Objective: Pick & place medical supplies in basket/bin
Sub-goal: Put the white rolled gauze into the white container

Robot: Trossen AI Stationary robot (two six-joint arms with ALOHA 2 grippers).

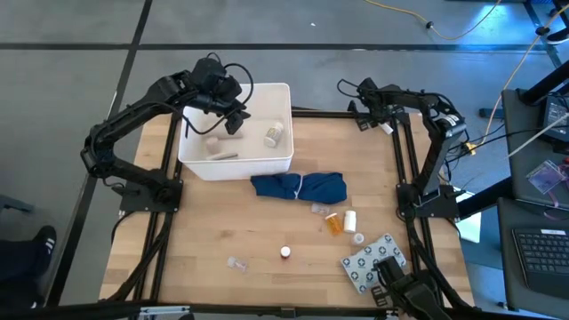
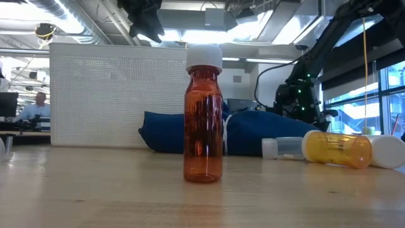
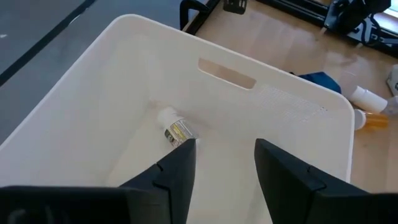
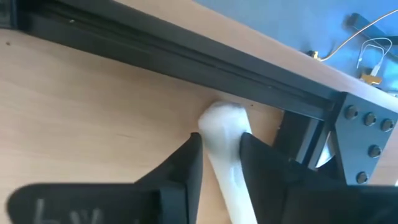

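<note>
Gauze roll [image 4: 225, 149] sits pinched in the right gripper [image 4: 219, 163] at the desk's far right corner; left gripper [image 3: 224, 163] hangs half-open over the tub [image 3: 292, 112].

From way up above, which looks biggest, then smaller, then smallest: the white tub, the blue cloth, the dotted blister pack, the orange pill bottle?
1. white tub
2. blue cloth
3. dotted blister pack
4. orange pill bottle

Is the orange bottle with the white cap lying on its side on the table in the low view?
No, the orange bottle stands upright on the table, its white cap on top.
</note>
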